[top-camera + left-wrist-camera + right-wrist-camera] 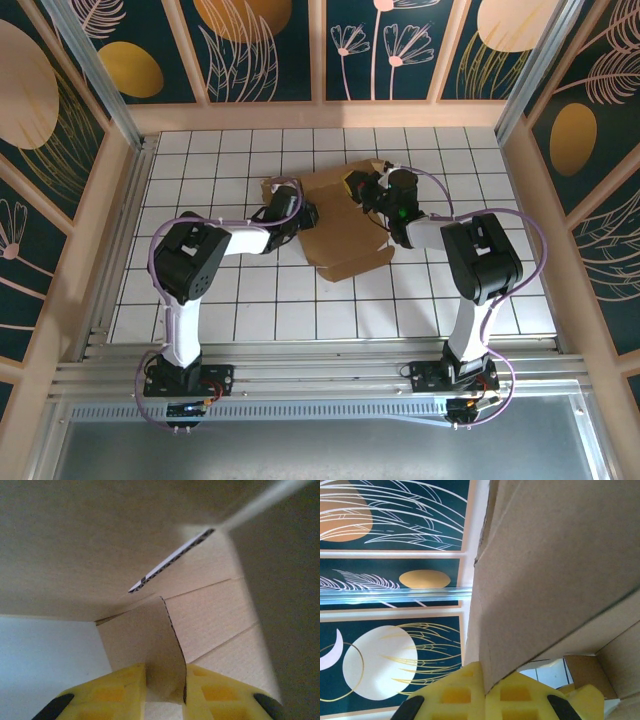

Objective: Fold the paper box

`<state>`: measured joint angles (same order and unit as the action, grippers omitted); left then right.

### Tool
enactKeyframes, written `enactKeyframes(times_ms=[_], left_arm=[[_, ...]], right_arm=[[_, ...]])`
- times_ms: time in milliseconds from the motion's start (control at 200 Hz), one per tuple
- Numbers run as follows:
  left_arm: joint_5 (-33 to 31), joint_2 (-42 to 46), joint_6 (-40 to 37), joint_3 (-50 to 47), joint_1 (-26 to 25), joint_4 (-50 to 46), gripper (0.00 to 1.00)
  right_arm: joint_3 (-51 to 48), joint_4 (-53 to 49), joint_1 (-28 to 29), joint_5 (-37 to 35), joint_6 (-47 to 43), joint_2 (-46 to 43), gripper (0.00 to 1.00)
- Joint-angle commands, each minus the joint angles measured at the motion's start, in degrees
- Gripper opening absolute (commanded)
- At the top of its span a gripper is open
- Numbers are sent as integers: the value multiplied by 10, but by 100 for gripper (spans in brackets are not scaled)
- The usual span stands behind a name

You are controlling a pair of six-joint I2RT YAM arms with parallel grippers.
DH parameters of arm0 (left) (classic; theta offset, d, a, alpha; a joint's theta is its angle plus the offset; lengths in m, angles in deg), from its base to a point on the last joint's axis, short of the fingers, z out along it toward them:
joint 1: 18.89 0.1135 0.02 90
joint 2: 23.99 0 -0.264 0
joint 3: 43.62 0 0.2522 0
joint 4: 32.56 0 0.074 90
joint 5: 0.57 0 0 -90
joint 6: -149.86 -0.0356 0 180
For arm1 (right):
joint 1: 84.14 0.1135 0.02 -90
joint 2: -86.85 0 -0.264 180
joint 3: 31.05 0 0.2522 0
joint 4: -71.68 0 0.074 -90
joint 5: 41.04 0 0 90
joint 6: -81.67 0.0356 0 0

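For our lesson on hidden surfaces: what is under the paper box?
The white tiled table shows around the paper box; the tiles directly beneath are covered. The left gripper and right gripper pinch its edges.

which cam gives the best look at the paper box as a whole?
Top external: the paper box shows whole, a partly folded brown sheet with flaps. Left wrist gives a close-up of one tab pinched in the left gripper; right wrist, a panel edge clamped in the right gripper.
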<state>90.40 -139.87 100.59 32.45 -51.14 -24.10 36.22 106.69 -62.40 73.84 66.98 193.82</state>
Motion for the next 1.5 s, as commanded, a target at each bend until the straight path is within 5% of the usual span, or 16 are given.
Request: enactKeyframes(times_ms=[0, 440, 726, 826, 936, 1066, 1261, 1497], left_arm=[[8, -13, -22, 13, -7, 0, 24], [18, 130, -51, -89, -7, 9, 44], [39, 300, -69, -189, -7, 1, 42], [-10, 396, -69, -213, -6, -38, 41], [-117, 448, -72, -152, 18, -192, 36], [-158, 413, -70, -43, 90, -336, 34], [-60, 235, -99, 124, 185, -459, 34], [88, 87, -122, 176, 194, -416, 29]], right_arm=[[-15, -27, 12, 30, -10, -1, 0], [-8, -32, 2, 25, -10, -2, 0], [-7, -36, 3, 24, -11, -5, 0], [-5, -41, 3, 23, -16, -6, 0], [-4, -45, 3, 23, -19, -6, 0], [0, -48, 3, 25, -21, -3, 0], [7, -55, 4, 27, -20, -2, 0], [8, -61, 4, 24, -24, -8, 0]])
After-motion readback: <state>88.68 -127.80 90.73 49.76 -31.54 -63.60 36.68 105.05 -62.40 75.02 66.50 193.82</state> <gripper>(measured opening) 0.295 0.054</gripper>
